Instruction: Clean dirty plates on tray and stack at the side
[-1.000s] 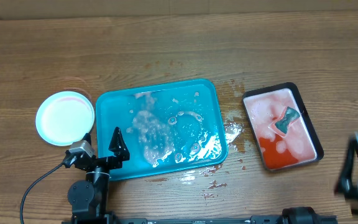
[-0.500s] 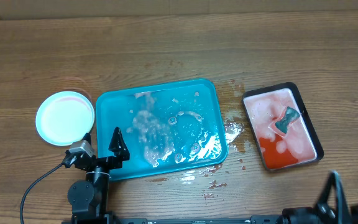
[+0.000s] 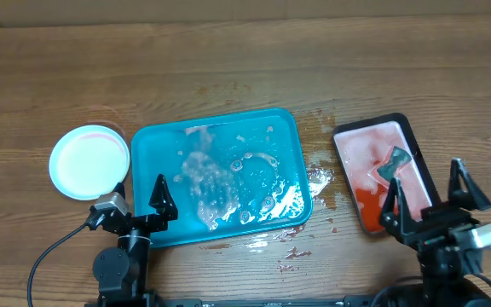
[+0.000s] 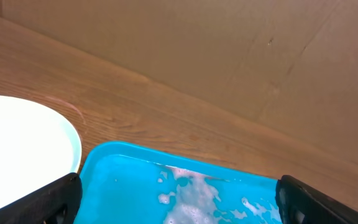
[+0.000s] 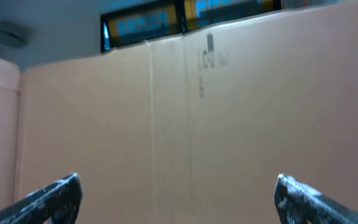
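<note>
Though apart, plates (image 3: 89, 162) beside left hand (image 3: 139, 192)

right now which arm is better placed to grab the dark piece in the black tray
Right: the open right claw is high above the table, on the dark piece's side; the left claw sits past the turquoise tray.

One white plate (image 3: 89, 162), one turquoise tray (image 3: 153, 158), one black tray (image 3: 407, 120).

glossy wet plastic tray (image 3: 147, 145), smooth plastic plates (image 3: 89, 161), matt grained wood table (image 3: 228, 60)
</note>
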Available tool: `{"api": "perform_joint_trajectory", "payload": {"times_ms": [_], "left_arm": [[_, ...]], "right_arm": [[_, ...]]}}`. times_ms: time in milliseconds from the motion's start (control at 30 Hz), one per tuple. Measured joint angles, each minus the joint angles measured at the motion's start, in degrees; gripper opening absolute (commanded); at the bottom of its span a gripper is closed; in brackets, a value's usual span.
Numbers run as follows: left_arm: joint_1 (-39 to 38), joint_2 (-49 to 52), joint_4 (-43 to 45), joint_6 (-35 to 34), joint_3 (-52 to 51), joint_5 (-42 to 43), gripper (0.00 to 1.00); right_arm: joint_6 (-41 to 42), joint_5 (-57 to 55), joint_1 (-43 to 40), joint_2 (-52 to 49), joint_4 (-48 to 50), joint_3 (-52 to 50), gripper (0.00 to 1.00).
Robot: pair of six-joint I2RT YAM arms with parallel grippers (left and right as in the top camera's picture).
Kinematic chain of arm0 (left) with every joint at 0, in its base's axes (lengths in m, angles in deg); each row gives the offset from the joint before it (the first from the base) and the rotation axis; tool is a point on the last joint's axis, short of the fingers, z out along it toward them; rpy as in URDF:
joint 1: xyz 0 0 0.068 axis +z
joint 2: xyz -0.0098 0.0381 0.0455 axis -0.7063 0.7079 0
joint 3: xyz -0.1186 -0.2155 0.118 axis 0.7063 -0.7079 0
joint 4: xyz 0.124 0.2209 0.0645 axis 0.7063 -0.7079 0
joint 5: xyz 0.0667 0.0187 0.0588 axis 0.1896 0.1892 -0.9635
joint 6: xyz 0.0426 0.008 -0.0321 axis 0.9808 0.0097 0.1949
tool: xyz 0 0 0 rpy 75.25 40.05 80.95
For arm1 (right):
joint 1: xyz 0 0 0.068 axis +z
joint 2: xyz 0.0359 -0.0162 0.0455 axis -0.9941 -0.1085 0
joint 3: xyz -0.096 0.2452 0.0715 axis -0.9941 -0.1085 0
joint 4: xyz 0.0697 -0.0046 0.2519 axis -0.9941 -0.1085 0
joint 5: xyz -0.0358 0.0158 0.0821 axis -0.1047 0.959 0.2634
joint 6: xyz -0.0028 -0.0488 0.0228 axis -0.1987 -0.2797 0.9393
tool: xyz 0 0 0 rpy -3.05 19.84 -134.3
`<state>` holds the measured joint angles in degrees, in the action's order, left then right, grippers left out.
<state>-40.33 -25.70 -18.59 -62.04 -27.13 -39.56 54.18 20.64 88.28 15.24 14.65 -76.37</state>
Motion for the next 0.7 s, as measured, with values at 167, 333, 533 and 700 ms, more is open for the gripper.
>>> {"api": "perform_joint_trajectory", "payload": {"times_ms": [167,333,533,700], "left_arm": [[0.00,0.00,0.00,0.00,0.00,-0.02,1.00],[0.00,0.00,0.00,0.00,0.00,-0.15,0.99],[0.00,0.00,0.00,0.00,0.00,-0.15,0.99],[0.00,0.00,0.00,0.00,0.00,-0.17,1.00]], "right_arm": [[0.02,0.72,0.00,-0.02,10.67,-7.61,1.00],[-0.02,1.11,0.00,-0.02,12.74,-10.67,1.00],[0.00,1.16,0.00,-0.02,7.04,-11.76,1.00],[0.00,1.31,0.00,-0.02,-3.58,-11.78,1.00]]}}
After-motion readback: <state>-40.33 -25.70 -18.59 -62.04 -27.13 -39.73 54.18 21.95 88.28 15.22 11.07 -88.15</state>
